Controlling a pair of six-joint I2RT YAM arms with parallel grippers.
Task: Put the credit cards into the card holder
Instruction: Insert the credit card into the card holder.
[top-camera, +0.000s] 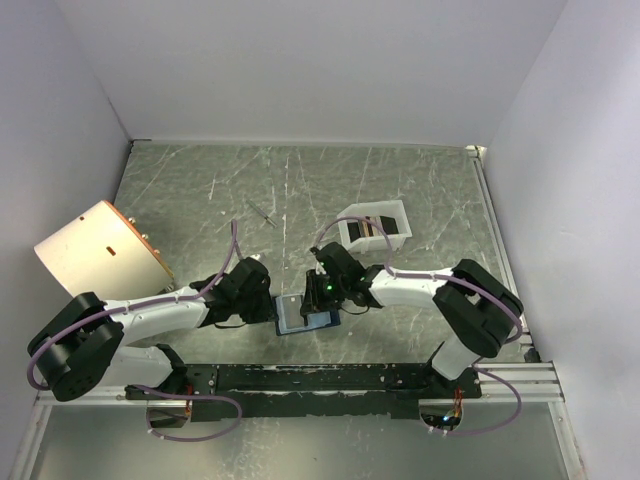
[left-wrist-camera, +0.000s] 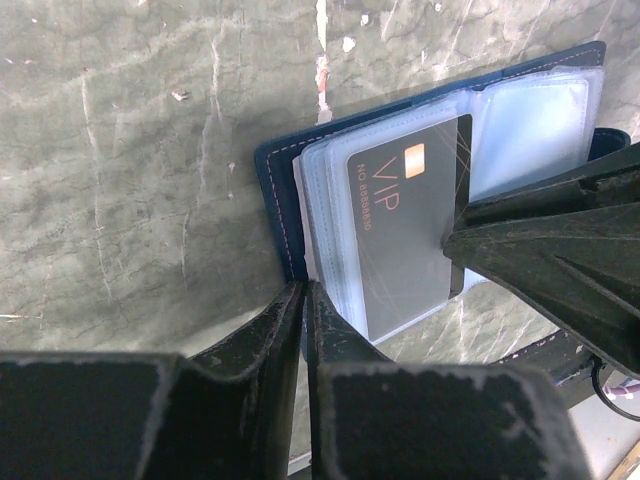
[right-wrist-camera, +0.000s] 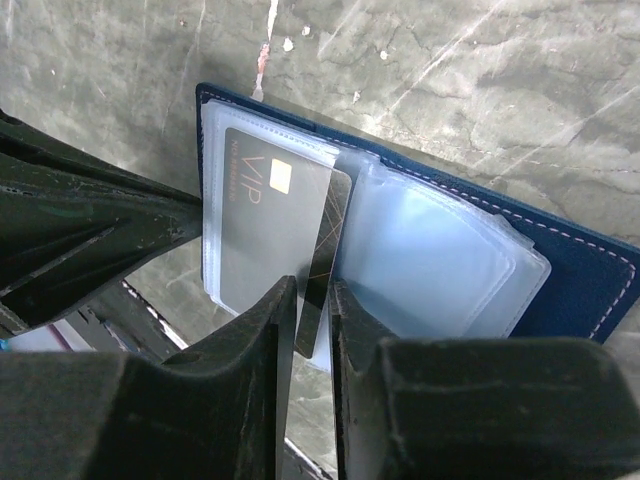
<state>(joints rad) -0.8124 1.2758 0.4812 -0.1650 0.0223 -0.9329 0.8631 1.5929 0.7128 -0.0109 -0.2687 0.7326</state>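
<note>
The dark blue card holder (top-camera: 303, 318) lies open on the table between the two arms, its clear sleeves (right-wrist-camera: 430, 255) facing up. My left gripper (left-wrist-camera: 303, 292) is shut on the holder's near edge, pinching the cover and sleeves (left-wrist-camera: 325, 230). A dark grey credit card (left-wrist-camera: 405, 230) marked VIP sits mostly inside a clear sleeve. Its free end (right-wrist-camera: 318, 290) pokes out between the fingers of my right gripper (right-wrist-camera: 312, 300). Those jaws stand narrowly apart, with a thin gap showing on the card's right side. More credit cards (top-camera: 368, 229) lie in the white tray.
The white box-like tray (top-camera: 397, 213) stands just behind the right arm. A tan, rounded object (top-camera: 100, 250) rests at the left wall. White walls close in the table on three sides. The two grippers are very close together over the holder.
</note>
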